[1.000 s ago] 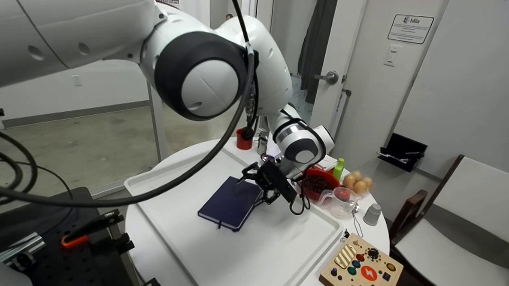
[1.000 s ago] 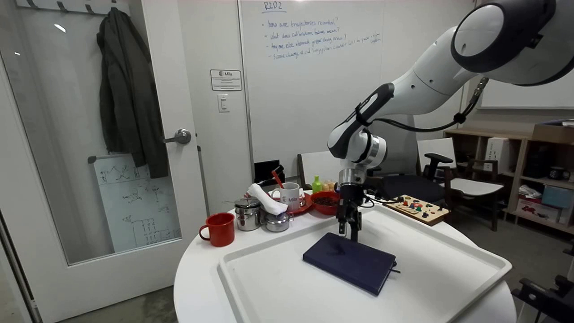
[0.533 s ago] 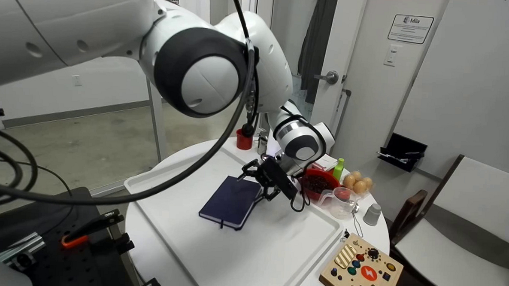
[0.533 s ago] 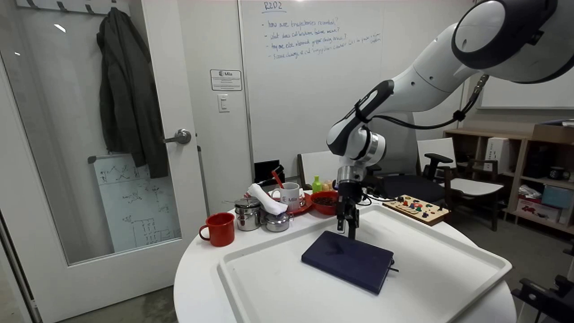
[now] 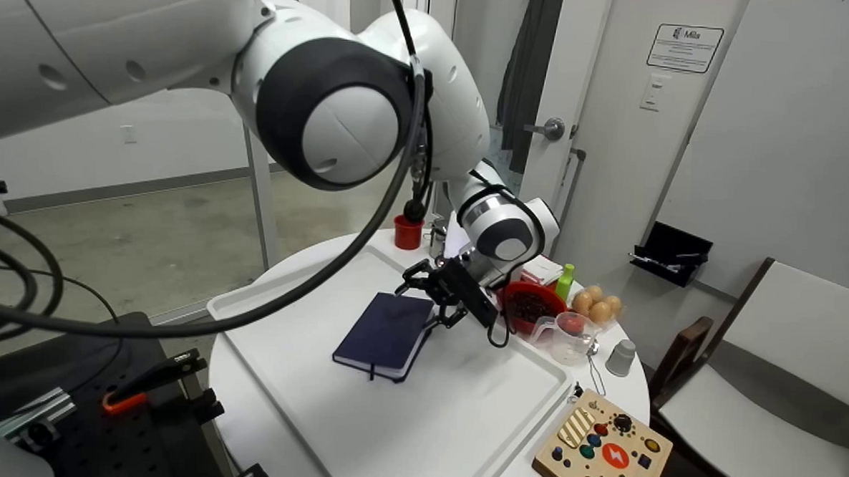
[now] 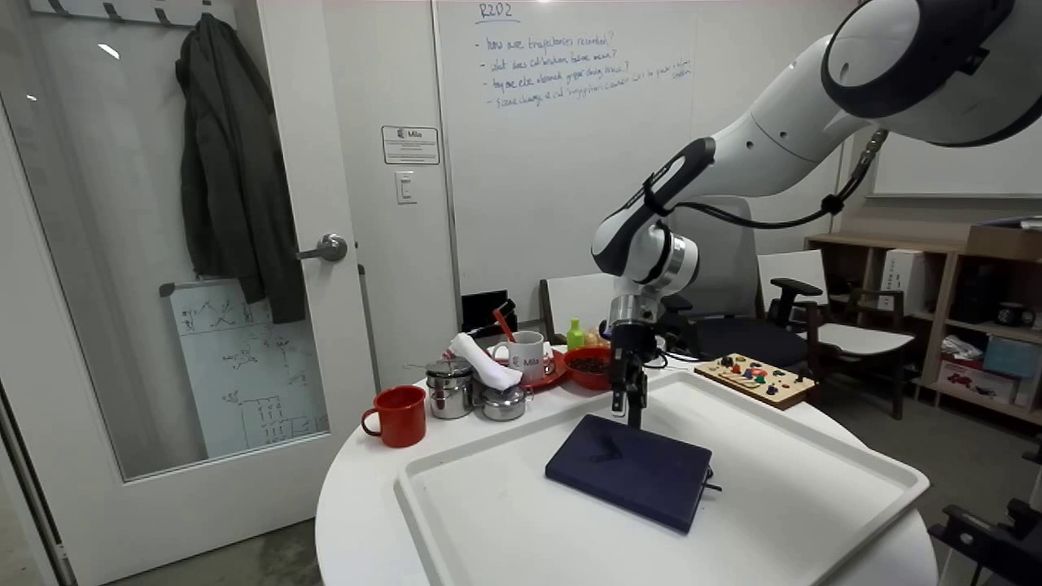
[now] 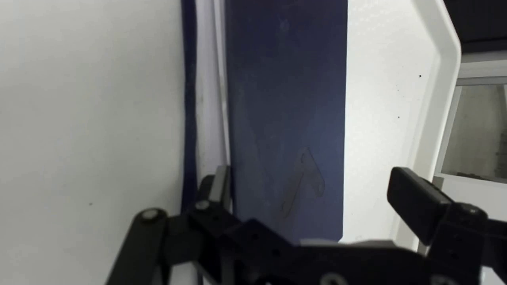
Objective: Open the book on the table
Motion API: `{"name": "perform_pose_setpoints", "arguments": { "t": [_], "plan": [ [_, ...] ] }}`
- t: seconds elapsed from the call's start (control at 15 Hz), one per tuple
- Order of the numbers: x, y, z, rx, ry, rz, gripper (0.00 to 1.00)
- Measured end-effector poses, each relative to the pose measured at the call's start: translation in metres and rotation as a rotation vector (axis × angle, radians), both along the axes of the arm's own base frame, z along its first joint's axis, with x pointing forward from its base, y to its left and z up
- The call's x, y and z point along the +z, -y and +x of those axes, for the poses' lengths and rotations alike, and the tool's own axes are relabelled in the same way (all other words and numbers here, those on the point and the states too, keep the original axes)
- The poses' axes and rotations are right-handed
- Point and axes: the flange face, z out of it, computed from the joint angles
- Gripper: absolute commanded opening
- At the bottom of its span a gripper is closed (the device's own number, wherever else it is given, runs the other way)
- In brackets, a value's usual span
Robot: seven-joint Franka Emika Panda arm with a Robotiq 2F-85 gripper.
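The navy-blue book [image 5: 384, 333] lies on the white table [image 5: 423, 432] with its top cover slightly raised along the page side; it also shows in an exterior view [image 6: 631, 472]. Its ribbon [image 6: 713, 487] hangs out at one short end. In the wrist view the cover [image 7: 287, 99] and the white page edge [image 7: 208, 99] show. My gripper [image 7: 311, 182] is open over the book, also in both exterior views [image 5: 414, 311] [image 6: 626, 417]. One finger is at the page edge, beside the top cover's edge; I cannot tell whether it is under the cover. The opposite finger is beyond the other long side.
A red bowl [image 6: 588, 380] stands close behind the gripper, by a green bottle [image 5: 564, 282], eggs [image 5: 596, 305] and a clear measuring cup [image 5: 570, 343]. A wooden toy board [image 5: 605, 447], metal pots [image 6: 450, 391] and a red mug [image 6: 400, 417] are outside the raised rim.
My gripper has risen slightly and shifted a little along the table. The book has shifted slightly with it, and its page edge seems to show a bit wider.
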Motion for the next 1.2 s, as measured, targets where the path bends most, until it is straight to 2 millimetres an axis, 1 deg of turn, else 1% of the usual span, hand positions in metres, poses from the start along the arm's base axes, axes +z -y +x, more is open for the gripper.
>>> {"name": "perform_pose_setpoints", "arguments": {
  "t": [0.4, 0.73, 1.0, 1.2],
  "plan": [
    [0.013, -0.007, -0.004, 0.054, -0.008, 0.038, 1.00],
    [0.030, -0.019, -0.010, 0.091, -0.010, 0.043, 1.00],
    [0.047, -0.033, -0.015, 0.128, -0.013, 0.034, 1.00],
    [0.059, -0.047, -0.020, 0.175, -0.012, 0.013, 1.00]
  ]
}}
